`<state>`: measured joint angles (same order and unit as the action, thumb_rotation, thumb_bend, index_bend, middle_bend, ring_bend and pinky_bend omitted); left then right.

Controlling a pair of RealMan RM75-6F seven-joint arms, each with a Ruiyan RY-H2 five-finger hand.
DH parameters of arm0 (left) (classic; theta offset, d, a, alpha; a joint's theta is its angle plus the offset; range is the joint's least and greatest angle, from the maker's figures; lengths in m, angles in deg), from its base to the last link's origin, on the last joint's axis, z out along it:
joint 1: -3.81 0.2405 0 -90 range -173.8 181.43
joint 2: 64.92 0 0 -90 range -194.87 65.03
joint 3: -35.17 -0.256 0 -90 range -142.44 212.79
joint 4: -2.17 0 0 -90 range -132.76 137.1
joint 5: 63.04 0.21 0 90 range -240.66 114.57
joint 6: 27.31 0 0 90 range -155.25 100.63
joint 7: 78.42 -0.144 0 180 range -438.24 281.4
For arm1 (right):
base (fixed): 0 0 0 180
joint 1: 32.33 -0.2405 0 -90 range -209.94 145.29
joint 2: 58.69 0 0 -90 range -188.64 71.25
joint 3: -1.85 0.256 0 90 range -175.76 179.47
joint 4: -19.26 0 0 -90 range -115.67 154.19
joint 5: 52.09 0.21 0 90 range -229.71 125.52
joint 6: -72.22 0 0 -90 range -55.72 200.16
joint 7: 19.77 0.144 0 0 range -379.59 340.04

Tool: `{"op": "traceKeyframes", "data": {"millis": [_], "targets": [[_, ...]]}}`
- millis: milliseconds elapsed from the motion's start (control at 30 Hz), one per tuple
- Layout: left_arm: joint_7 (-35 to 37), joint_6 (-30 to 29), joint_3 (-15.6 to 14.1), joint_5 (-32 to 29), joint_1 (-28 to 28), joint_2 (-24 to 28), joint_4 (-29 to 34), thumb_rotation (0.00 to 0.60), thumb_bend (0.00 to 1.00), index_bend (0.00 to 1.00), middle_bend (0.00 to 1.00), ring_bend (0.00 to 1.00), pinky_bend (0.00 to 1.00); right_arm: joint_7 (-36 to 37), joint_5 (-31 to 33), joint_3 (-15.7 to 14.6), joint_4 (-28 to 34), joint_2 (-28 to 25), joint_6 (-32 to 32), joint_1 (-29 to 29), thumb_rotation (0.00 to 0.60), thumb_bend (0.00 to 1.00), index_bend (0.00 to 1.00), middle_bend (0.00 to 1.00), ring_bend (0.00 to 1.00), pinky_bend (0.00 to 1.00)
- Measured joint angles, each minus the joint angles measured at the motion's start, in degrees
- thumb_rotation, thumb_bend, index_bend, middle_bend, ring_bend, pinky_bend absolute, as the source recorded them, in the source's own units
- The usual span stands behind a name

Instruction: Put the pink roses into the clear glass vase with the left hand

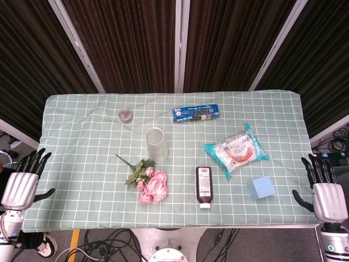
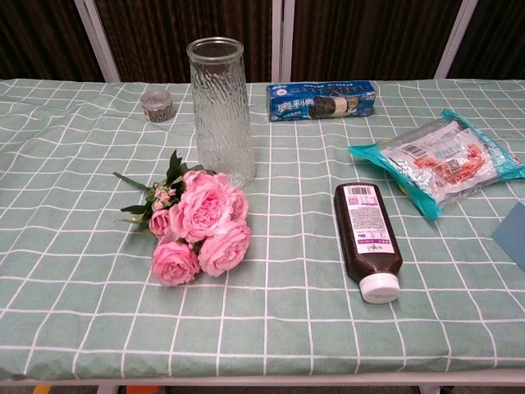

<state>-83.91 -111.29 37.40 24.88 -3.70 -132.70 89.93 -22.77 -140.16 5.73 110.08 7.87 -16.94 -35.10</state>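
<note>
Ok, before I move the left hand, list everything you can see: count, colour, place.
pink roses: one bunch, pink with green leaves, lying front-left of centre
clear glass vase: one, clear, upright just behind the roses
small jar: one, greyish, back left
biscuit packet: one, blue, back centre
snack bag: one, teal and clear, right
bottle: one, dark brown with white cap, lying centre-right
blue block: one, light blue, front right
tablecloth: one, green checked
left hand: open, off the left edge
right hand: open, off the right edge
</note>
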Motion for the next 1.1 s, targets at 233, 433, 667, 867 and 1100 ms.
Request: {"op": "traceKeyframes", "data": {"millis": [233, 433, 667, 867, 1100], "targets": [[0.3, 0.9, -0.2, -0.3, -0.4, -0.5, -0.4, 0.6, 0.1, 0.07, 0.0, 0.0, 0.13, -0.1, 0.5, -0.4, 0.1, 0.2, 2.2, -0.6, 0.6, 0.16, 0.0, 0.0, 0.0, 0.0], [1.0, 1.8, -0.6, 0.5, -1.1, -0.5, -0.1, 0.6, 0.1, 0.07, 0.0, 0.0, 0.13, 0.4, 0.9, 0.5, 1.4, -0.9, 1.8, -0.8, 0.6, 0.16, 0.0, 0.0, 0.0, 0.0], [2.0, 6.7, -2.3, 4.2, -4.4, -1.5, 0.4, 0.6, 0.1, 0.07, 0.0, 0.0, 0.13, -0.2, 1.7, 0.2, 1.4, -0.6, 3.9, -1.5, 0.6, 0.16, 0.0, 0.0, 0.0, 0.0], [1.4, 13.0, -2.7, 7.8, -10.1, -4.6, 0.6, 0.6, 0.1, 0.07, 0.0, 0.0, 0.13, -0.1, 1.8, 0.0, 1.6, -0.9, 3.4, -1.2, 0.6, 0.16, 0.0, 0.0, 0.0, 0.0], [2.9, 22.4, -1.5, 8.3, -18.0, -8.5, -0.1, 0.6, 0.1, 0.06, 0.0, 0.0, 0.13, 0.7, 2.6, 0.3, 1.5, -1.9, 2.3, -0.3, 0.6, 0.16, 0.0, 0.0, 0.0, 0.0]]}}
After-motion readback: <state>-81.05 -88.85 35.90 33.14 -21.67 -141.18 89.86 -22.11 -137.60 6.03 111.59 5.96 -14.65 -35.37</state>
